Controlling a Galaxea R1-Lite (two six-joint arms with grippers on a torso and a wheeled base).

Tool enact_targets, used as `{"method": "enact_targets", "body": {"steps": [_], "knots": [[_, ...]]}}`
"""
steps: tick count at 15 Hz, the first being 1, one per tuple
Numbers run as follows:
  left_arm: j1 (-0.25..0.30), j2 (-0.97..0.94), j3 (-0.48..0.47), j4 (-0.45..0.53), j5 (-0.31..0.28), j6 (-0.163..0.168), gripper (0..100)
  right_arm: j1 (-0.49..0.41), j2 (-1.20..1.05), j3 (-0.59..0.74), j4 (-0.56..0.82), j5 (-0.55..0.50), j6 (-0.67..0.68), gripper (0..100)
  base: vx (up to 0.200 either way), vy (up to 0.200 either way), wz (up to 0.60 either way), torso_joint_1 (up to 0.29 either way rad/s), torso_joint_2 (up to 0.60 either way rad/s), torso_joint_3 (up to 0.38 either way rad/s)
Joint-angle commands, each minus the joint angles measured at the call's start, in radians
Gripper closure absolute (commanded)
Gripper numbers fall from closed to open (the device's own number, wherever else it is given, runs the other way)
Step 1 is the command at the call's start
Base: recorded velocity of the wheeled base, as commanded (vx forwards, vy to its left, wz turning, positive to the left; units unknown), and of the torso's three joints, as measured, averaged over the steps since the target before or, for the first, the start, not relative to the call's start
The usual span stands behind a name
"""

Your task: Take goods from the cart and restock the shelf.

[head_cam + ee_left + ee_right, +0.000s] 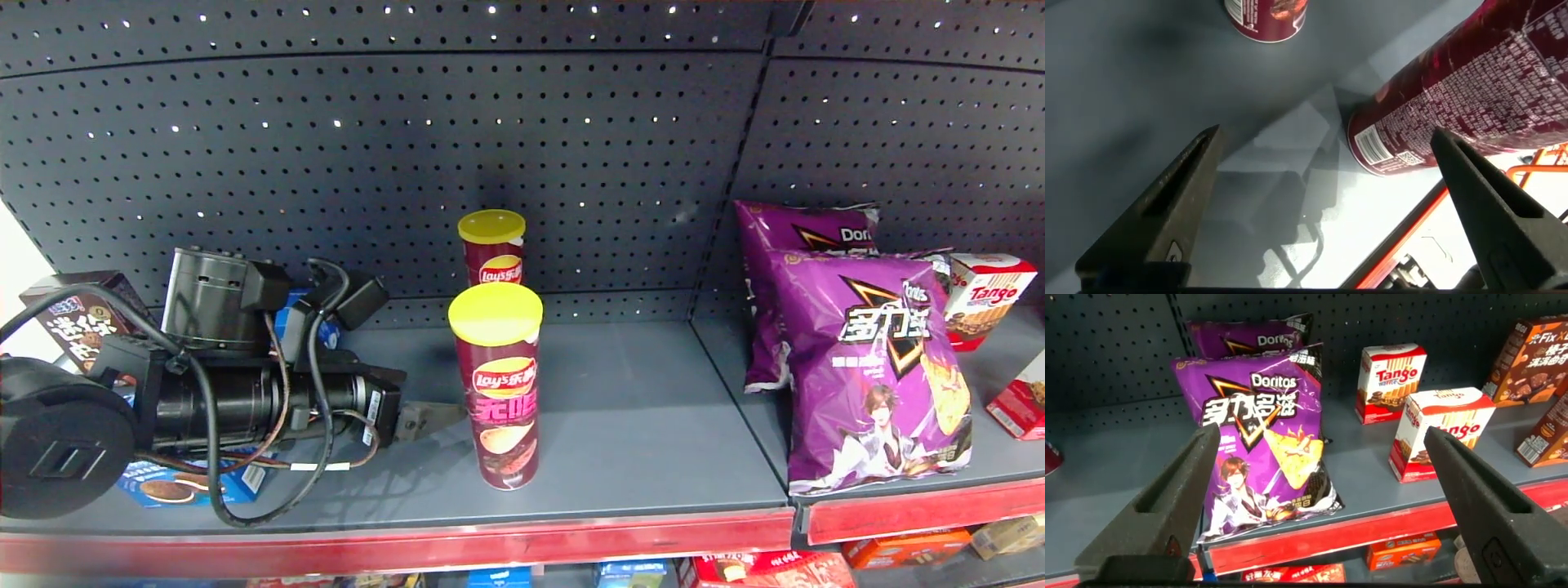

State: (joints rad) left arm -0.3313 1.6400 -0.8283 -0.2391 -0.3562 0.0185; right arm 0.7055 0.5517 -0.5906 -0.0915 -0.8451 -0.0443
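My left tool (1324, 139) hangs spread beside the front can (498, 384), stood label-out ahead of the rear can (491, 245) to face shoppers, I reckon; right tool (1323, 441) likewise spread.

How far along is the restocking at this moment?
Done: a front can and a rear can behind it stand upright on the shelf. In hand: nothing; the left end effector is open beside the front can, and the right end effector is open and empty, facing the purple chip bags. Left: remaining stock cannot be judged here.
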Motion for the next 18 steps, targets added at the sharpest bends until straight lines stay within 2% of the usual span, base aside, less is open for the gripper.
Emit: {"method": "enact_targets", "body": {"steps": [1,4,7,9,15,16,17,18], "knots": [[0.000,-0.003,0.000,0.000,0.000,0.000,0,0.000,0.002,-0.001,-0.001,0.000,0.000,0,0.000,0.000,0.00,0.000,0.00,0.000],[0.003,-0.006,0.003,0.000,0.000,0.000,0,0.002,-0.006,0.002,0.001,0.000,-0.002,0,0.000,0.000,0.00,0.000,0.00,0.000],[0.052,-0.057,0.006,-0.002,0.000,-0.003,0,0.002,-0.012,0.006,0.001,0.000,-0.002,0,0.000,0.000,0.00,0.000,0.00,0.000],[0.078,-0.132,0.001,-0.003,-0.001,0.001,0,0.002,-0.027,0.026,0.001,0.000,-0.003,0,0.000,0.000,0.00,0.000,0.00,0.000],[0.087,-0.378,0.001,0.000,0.000,-0.002,0,0.002,-0.041,0.054,0.001,-0.002,-0.005,0,0.000,0.000,0.00,0.000,0.00,0.000],[0.107,-0.420,0.000,0.003,0.000,-0.005,0,0.000,-0.049,0.057,0.003,-0.002,-0.005,0,0.000,0.000,0.00,0.000,0.00,0.000],[0.169,-0.490,-0.015,0.001,-0.003,-0.003,0,0.000,-0.059,0.064,0.018,-0.002,-0.005,0,0.000,0.000,0.00,0.000,0.00,0.000],[0.196,-0.536,-0.043,0.009,-0.003,-0.005,0,0.000,-0.064,0.063,0.038,0.000,-0.005,0,0.000,0.000,0.00,0.000,0.00,0.000]]}}
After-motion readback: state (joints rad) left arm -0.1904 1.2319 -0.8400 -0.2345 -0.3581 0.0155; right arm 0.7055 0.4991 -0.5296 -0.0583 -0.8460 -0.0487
